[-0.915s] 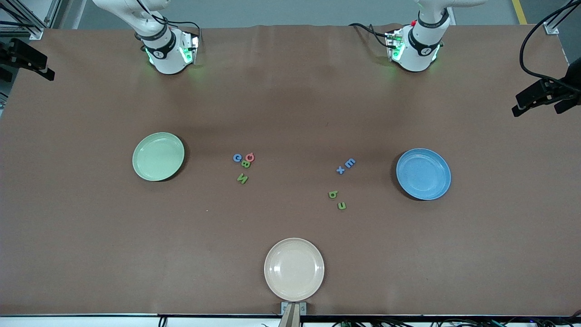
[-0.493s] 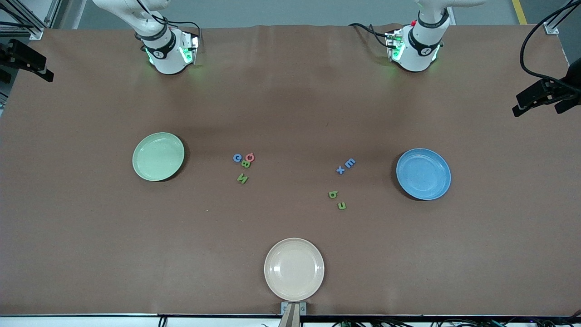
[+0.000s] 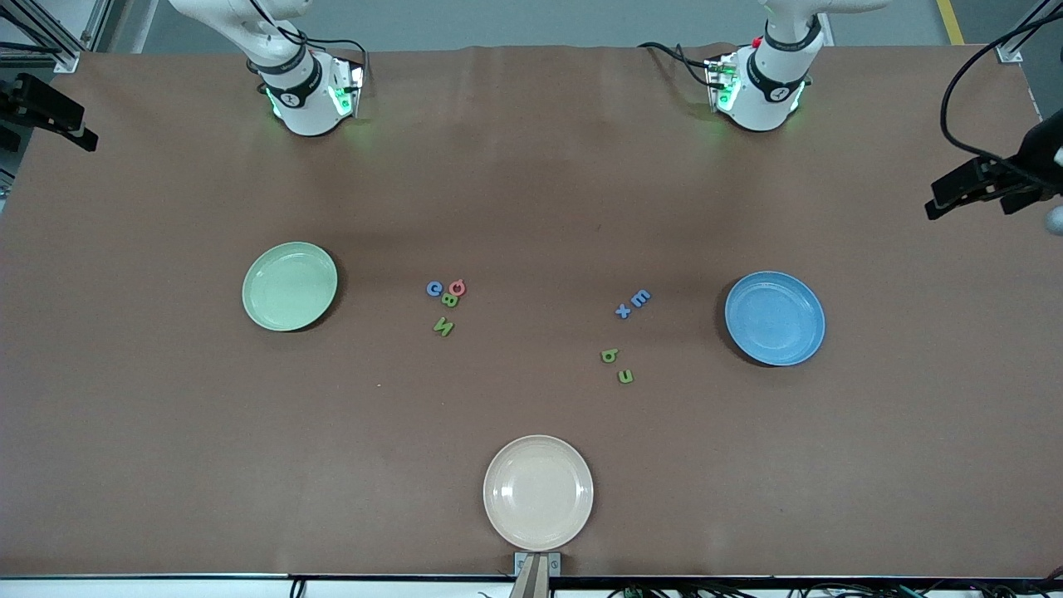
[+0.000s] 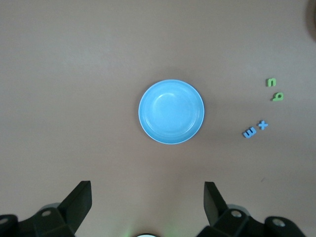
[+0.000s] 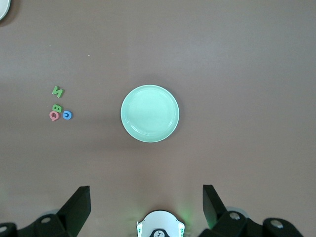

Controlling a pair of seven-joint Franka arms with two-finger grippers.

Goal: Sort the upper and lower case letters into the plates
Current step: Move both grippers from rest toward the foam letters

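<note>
Front view, scanned across from the right arm's end of the table. Mint green plate (image 3: 289, 286) bare. Beside it, toward table centre: four capitals on the table (image 3: 531, 191), blue G (image 3: 433, 288), pink Q (image 3: 457, 287), green B (image 3: 449, 301), green N (image 3: 443, 327). Cream plate (image 3: 538, 492) nearest the camera, bare. Toward the left arm's end: blue x (image 3: 623, 311), blue m (image 3: 640, 298), green b (image 3: 609, 356), green n (image 3: 625, 376). Blue plate (image 3: 775, 318) bare.

Progress: none sorted; all eight pieces remain.

Right gripper (image 5: 146, 205) high over the mint green plate, fingers apart, holding nothing. Left gripper (image 4: 148, 202) high over the blue plate, fingers apart, holding nothing.
</note>
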